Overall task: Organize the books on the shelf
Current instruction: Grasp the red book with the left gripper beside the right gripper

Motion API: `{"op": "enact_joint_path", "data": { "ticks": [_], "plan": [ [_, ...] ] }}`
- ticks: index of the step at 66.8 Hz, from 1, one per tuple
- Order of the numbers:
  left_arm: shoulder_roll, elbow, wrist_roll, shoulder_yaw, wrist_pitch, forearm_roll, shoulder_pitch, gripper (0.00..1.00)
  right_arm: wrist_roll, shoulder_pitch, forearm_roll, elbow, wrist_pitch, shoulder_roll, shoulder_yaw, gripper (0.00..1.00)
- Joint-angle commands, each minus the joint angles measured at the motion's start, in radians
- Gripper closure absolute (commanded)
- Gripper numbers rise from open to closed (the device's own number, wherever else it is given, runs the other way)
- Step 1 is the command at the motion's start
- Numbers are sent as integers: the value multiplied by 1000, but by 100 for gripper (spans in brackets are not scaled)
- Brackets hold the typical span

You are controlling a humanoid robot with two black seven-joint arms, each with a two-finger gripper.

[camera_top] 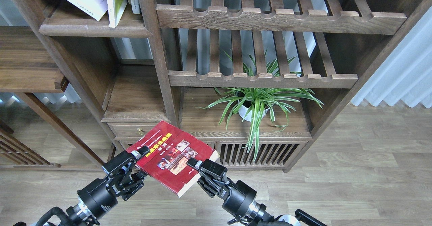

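Red book (168, 155) at 6 o'clock had yellow title, photo patches & white page edges; grippers either side were black. Shelf (91, 27) at 11 o'clock was dark brown w/ white and yellow-green books (116, 3). Plant (260, 101) at ctr was green/white striped, pot (248, 113) white.

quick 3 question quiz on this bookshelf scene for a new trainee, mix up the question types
1. True or false: the dark red book already stands on the shelf.
2. Which grippers grip that book? A) left only B) right only C) both
3. Fill in: the potted plant sits under the ___ racks.

Key:
1. False; it is held in the air between the left gripper and the right gripper.
2. C
3. slatted
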Motion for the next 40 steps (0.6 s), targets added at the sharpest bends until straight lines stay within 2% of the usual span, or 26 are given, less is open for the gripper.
{"op": "enact_joint_path", "data": {
  "ticks": [1,3,4,6,14,40],
  "plan": [
    [-15,24,1,-3,0,-12,-8,61,-1,-4,-8,1,0,0,-17,95],
    [-21,30,1,-3,0,-21,-8,70,-1,-4,-10,1,0,0,-19,95],
    [-39,42,9,-3,0,-41,-8,87,-1,-4,-10,1,0,0,-19,95],
    [-45,44,12,-2,0,-43,-10,90,-1,-3,-10,1,0,0,-19,95],
    [-45,44,25,14,0,-43,-25,93,-1,-3,-10,1,0,0,-19,95],
    [-10,27,26,61,0,-34,-38,97,0,-3,-11,1,0,0,-19,94]
  ]
}}
